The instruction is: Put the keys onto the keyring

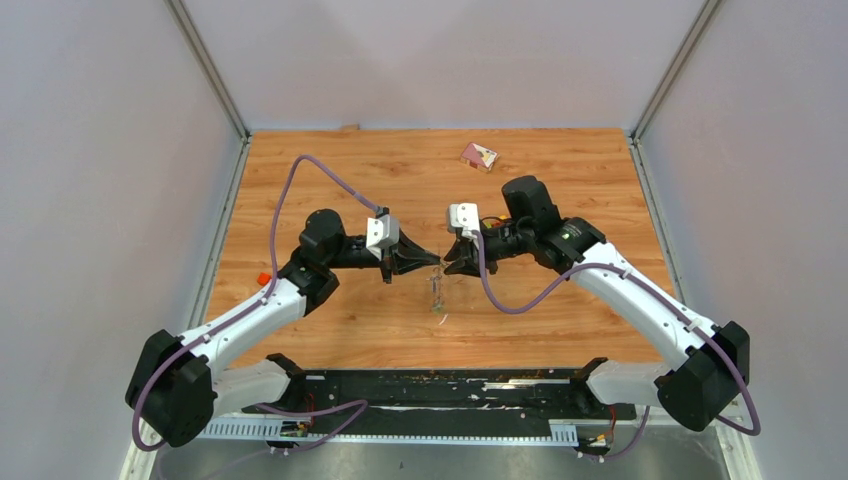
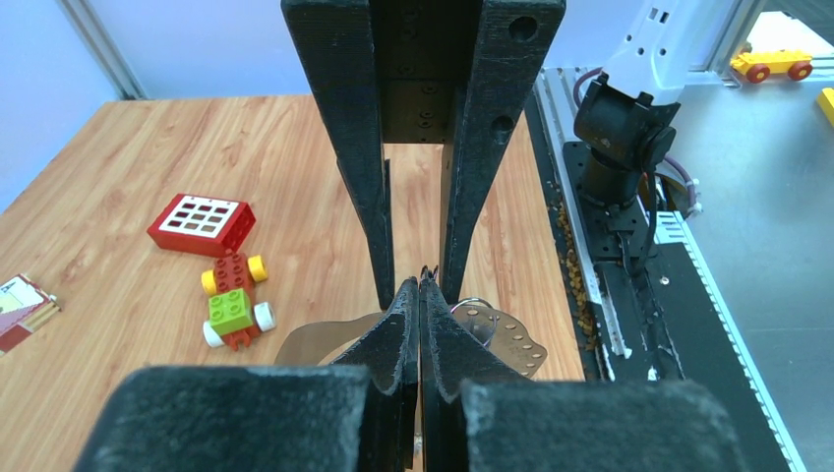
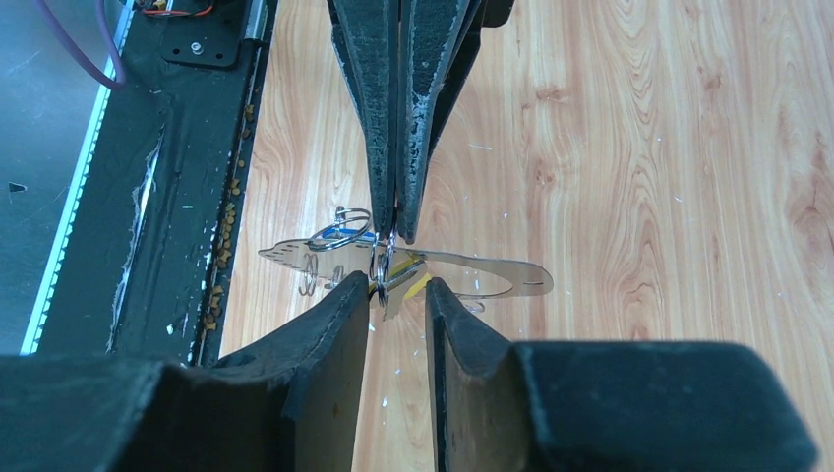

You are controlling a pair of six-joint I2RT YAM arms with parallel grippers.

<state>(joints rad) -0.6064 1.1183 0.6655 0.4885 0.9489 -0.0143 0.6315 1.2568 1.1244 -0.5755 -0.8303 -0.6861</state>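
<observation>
My left gripper (image 3: 397,234) is pinched fully shut, seemingly on the wide flat grey metal keyring (image 3: 492,277); my right gripper (image 3: 396,287), narrowly parted, is empty just beside that keyring.

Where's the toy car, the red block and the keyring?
toy car (image 2: 230,311), left wrist view, its green brick.
red block (image 2: 202,223), left wrist view, its white grid.
keyring (image 2: 511,342), left wrist view, its holed grey edge.
</observation>
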